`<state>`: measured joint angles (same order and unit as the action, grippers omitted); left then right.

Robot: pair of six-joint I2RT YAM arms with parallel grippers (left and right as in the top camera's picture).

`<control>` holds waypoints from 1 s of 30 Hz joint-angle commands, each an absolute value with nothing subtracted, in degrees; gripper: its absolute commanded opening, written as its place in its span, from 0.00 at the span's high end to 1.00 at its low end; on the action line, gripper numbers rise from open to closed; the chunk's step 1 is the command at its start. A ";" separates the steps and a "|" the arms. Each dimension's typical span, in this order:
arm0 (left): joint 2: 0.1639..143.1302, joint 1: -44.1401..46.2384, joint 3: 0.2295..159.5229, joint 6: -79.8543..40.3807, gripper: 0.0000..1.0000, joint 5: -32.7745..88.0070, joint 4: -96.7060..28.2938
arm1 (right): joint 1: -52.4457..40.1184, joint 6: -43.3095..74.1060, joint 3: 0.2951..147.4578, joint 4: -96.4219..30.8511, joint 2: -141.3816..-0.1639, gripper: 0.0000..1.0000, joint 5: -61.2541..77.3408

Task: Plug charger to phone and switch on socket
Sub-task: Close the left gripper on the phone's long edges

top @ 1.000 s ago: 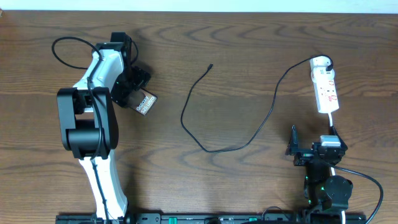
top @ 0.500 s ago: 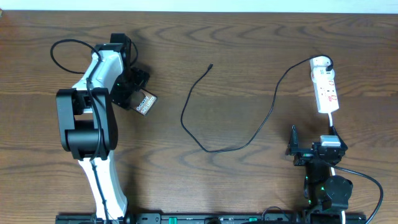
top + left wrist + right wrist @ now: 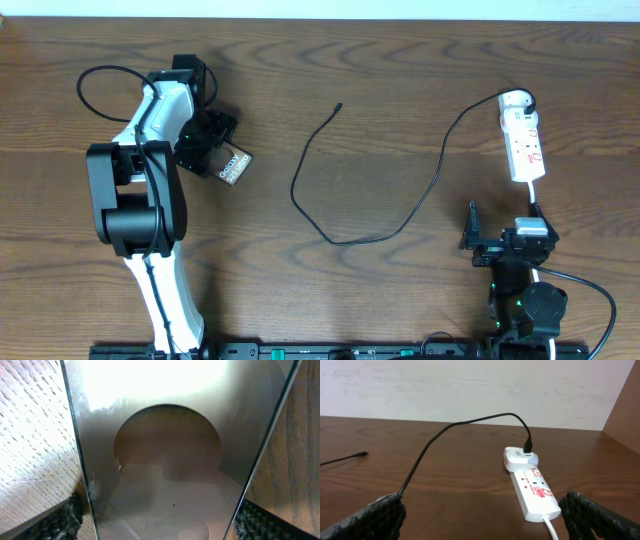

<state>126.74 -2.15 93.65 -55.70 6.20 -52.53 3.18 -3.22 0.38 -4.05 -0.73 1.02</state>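
The phone (image 3: 234, 165), upper left, is straddled by the wide-spread left tool (image 3: 157, 520); whether it is gripped cannot be told. The right tool (image 3: 480, 512) is held open, empty.

Overhead, left-centre: the phone (image 3: 233, 166) has a white label strip (image 3: 236, 169) at its lower-right end, with dark print in two lines that is too small to read reliably. Overhead, upper right: the socket (image 3: 524, 146) has red marks and tiny print by the switches, which is illegible, and the closer right wrist view is no better. Nothing reads cleanly.
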 commanded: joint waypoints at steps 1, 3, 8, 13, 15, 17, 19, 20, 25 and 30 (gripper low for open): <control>130.47 -3.16 90.11 -56.64 0.09 3.79 -53.25 | 2.68 -3.70 0.32 -4.32 -0.71 0.01 0.56; 130.47 -3.16 90.11 -56.66 0.10 3.79 -53.25 | 2.68 -3.70 0.32 -4.32 -0.71 0.01 0.56; 130.47 -3.16 90.11 -56.66 0.11 3.79 -53.25 | 2.68 -3.70 0.32 -4.32 -0.71 0.01 0.56; 130.47 -3.16 90.11 -56.66 0.15 3.77 -53.25 | 2.68 -3.70 0.32 -4.32 -0.71 0.01 0.56; 130.47 -3.16 90.11 -56.66 0.17 3.77 -53.25 | 2.68 -3.70 0.32 -4.32 -0.71 0.01 0.56; 130.47 -3.16 90.11 -56.66 0.20 3.77 -53.25 | 2.68 -3.70 0.32 -4.32 -0.71 0.01 0.56; 130.47 -3.16 90.11 -56.66 0.21 3.79 -53.25 | 2.68 -3.70 0.32 -4.32 -0.71 0.01 0.56; 130.47 -3.16 90.11 -56.66 0.22 3.77 -53.25 | 2.68 -3.70 0.32 -4.32 -0.71 0.01 0.56; 130.47 -3.16 90.11 -56.66 0.27 3.77 -53.25 | 2.68 -3.70 0.32 -4.32 -0.71 0.01 0.56; 130.47 -3.16 90.11 -56.64 0.32 3.79 -53.28 | 2.68 -3.70 0.32 -4.32 -0.71 0.01 0.56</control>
<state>126.54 -2.26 93.45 -55.68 6.09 -52.51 3.18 -3.22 0.38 -4.05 -0.73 1.02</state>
